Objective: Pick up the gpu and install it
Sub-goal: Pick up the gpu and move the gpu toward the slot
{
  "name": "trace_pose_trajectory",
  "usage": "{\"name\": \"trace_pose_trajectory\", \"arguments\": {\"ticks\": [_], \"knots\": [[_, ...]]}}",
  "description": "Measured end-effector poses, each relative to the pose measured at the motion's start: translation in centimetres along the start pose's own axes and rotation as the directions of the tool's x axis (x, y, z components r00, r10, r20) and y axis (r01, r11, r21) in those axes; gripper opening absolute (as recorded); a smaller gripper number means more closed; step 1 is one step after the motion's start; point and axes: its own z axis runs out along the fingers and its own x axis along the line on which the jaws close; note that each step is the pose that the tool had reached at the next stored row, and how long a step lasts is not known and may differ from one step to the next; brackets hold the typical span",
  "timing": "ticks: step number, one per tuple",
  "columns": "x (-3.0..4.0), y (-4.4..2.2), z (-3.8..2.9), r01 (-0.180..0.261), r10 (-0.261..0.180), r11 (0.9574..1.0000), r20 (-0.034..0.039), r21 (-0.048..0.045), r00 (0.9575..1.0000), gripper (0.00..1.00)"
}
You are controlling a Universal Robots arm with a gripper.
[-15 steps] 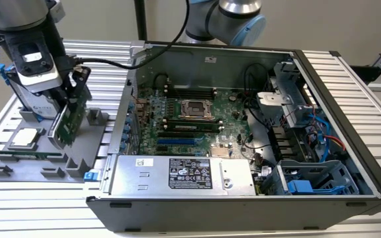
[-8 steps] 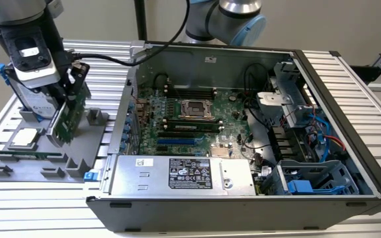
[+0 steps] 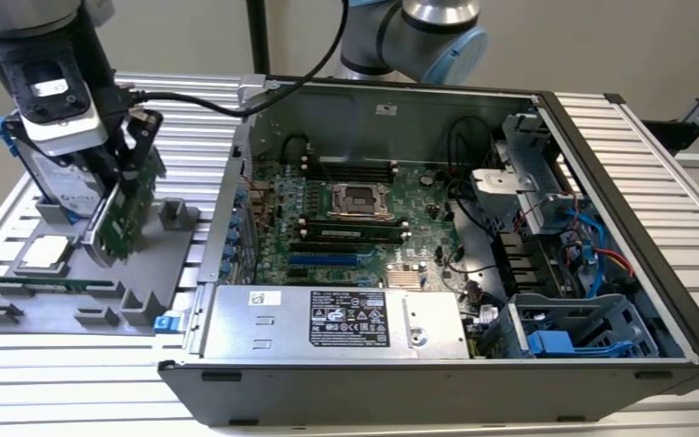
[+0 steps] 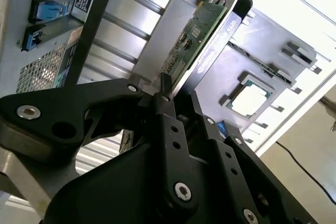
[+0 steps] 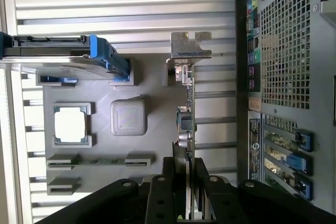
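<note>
The gpu [image 3: 123, 217] stands on edge over the grey parts holder [image 3: 161, 259] at the exterior view's left, green board facing the computer case. My gripper [image 3: 128, 173] is shut on its upper edge. In the second wrist view the black fingers [image 4: 167, 109] clamp the gpu [image 4: 202, 35], with the green face on one side and the black cooler on the other. The first wrist view looks along the card's edge [image 5: 187, 124] to its silver bracket [image 5: 190, 45], with the gripper [image 5: 187, 174] closed around it. I cannot tell whether the card's lower edge still touches the holder.
The open computer case [image 3: 623, 173] lies at the exterior view's right, with its motherboard [image 3: 349, 209] and a blue slot [image 3: 325, 259] exposed. On the holder are a hard drive in a blue caddy [image 5: 58, 53], a processor chip [image 5: 70, 125] and a memory stick [image 3: 52, 284].
</note>
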Motion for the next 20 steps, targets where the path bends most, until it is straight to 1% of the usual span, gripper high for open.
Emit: {"name": "trace_pose_trajectory", "arguments": {"ticks": [8, 20], "knots": [[-0.02, 0.01, -0.57, 0.000, 0.000, 1.0000, 0.0001, -0.0001, 1.0000, 0.00], [-0.05, 0.02, -1.76, 0.000, 0.000, 1.0000, 0.0000, 0.0000, 1.0000, 0.00]]}}
